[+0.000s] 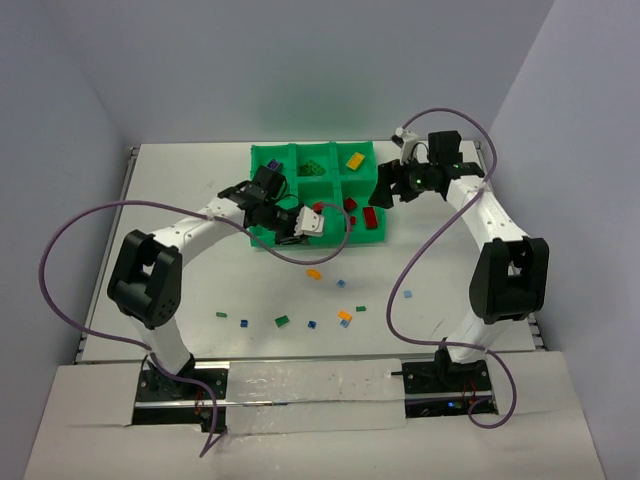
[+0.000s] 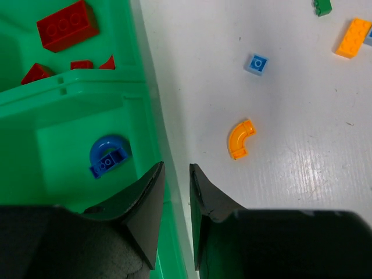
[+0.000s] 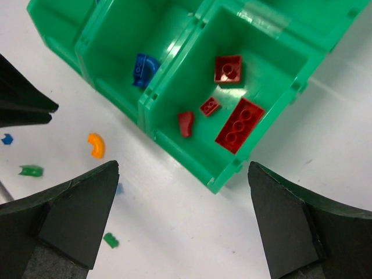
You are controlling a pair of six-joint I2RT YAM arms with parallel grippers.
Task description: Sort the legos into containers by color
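The green tray [image 1: 262,240] of containers stands at the back of the table. Its front right compartment holds several red legos [image 3: 239,125]; the front middle one holds a curved blue brick [image 2: 107,156]. My left gripper [image 1: 293,232] hovers over the tray's front wall [image 2: 152,110], its jaws a narrow gap apart with nothing between them. My right gripper [image 3: 183,215] is wide open and empty, above the table just off the tray's right side. Loose legos lie in front of the tray, among them a curved orange piece [image 2: 240,139] and a small light blue plate [image 2: 257,63].
The back compartments hold a purple [image 1: 270,165], a green [image 1: 313,168] and a yellow [image 1: 354,160] brick. Small green [image 1: 283,321], blue [image 1: 243,322] and orange [image 1: 345,315] pieces are scattered between the tray and the arm bases. Purple cables loop beside both arms.
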